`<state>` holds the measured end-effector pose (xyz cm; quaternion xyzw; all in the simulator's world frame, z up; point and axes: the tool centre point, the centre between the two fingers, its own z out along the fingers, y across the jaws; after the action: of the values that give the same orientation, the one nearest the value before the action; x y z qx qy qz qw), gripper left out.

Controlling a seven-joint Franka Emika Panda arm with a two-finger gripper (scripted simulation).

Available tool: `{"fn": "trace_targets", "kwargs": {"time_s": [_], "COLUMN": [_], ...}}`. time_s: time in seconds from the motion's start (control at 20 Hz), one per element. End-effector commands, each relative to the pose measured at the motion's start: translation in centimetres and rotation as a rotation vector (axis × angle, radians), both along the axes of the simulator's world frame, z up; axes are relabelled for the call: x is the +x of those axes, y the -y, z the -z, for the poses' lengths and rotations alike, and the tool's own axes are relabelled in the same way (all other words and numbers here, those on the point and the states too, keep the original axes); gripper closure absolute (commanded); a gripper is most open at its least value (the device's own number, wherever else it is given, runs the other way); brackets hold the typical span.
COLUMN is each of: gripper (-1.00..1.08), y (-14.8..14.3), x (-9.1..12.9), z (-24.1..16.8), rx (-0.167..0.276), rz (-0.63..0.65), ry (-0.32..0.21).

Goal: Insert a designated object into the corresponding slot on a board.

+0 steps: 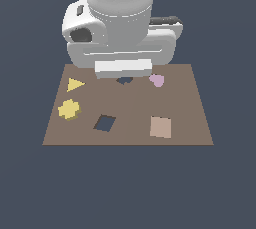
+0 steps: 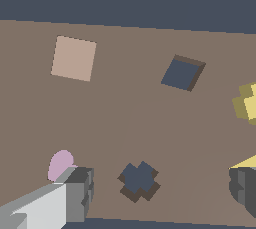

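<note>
We hover over the slot [image 2: 139,181], jaws spread and empty. Block [image 1: 69,109] lies at eight o'clock on the board [image 1: 190,108], well apart.

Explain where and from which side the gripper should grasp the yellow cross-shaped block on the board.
Probably from straight above. The yellow block lies flat on the board, clear of the triangle, so its top is free. Close the fingers on two opposite lobe ends, or in two opposite notches; those faces look parallel, whereas a diagonal grip would likely slip. The gripper is open, above the cross slot.
</note>
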<state>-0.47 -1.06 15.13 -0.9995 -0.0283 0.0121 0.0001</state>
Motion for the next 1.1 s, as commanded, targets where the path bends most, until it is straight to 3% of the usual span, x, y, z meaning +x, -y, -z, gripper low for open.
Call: {"fn": "trace_targets", "kwargs": {"time_s": [0.0, 0.45, 1.05], "gripper": [-0.92, -0.92, -0.92], "y": [0.9, 6.3, 14.4], "x": [0.1, 0.9, 3.5], "z": [0.5, 3.6, 8.5], "rx": [0.0, 0.001, 0.003], "rz": [-0.013, -0.105, -0.248], "ry": [0.001, 0.008, 0.02]}}
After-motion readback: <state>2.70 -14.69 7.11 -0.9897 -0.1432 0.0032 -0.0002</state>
